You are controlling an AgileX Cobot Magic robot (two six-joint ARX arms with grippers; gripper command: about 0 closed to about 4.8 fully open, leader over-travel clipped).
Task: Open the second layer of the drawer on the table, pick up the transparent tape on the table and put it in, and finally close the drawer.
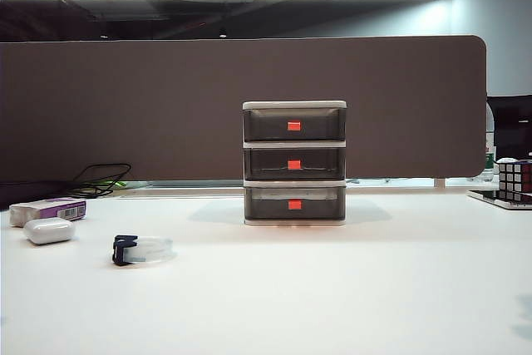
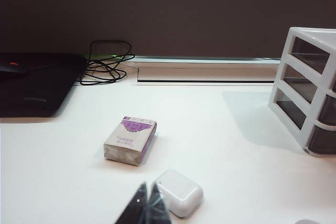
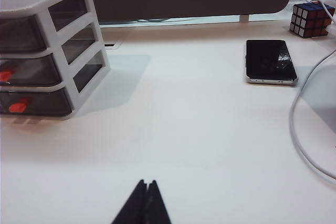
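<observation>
The drawer (image 1: 294,162) stands at the table's middle back, a white frame with three smoky grey drawers, all shut. The second layer (image 1: 294,164) is the middle one with a red-orange handle. It also shows in the left wrist view (image 2: 307,87) and right wrist view (image 3: 47,51). The transparent tape (image 1: 143,249), a clear ring with a dark clip, lies on the table (image 1: 332,288) at front left. My left gripper (image 2: 148,186) is shut and empty, high above the table, short of a white case (image 2: 178,192). My right gripper (image 3: 146,182) is shut and empty over bare table. Neither arm shows in the exterior view.
A purple-and-white box (image 1: 50,209) and the white case (image 1: 48,230) lie at far left. A black laptop (image 2: 31,82) and cables (image 2: 105,66) sit behind them. On the right are a phone (image 3: 270,61), a puzzle cube (image 3: 310,18) and a white cable (image 3: 304,129).
</observation>
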